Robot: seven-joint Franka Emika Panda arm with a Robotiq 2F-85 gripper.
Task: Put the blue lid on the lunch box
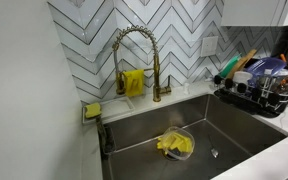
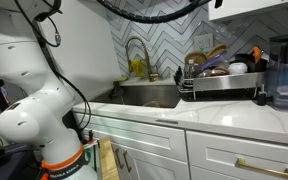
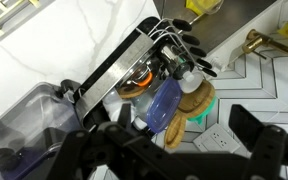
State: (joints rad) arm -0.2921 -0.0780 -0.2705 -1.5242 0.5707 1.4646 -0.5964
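sink (image 1: pixel 239 128): clear lunch box (image 1: pixel 187 137) holding yellow cloth (image 1: pixel 172 147) | black dish rack (image 1: pixel 246 98) at counter edge beside sink: flat blue lid (image 3: pixel 164 105) propped among dishes | gripper (image 3: pixel 169 150): spread wide, empty

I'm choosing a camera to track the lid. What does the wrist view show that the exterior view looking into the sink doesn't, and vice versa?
Wrist view only: the open claw. Exterior view only: the whole lunch box in the sink and the yellow sponge. Both: the black dish rack, the blue lid in it, the gold faucet.
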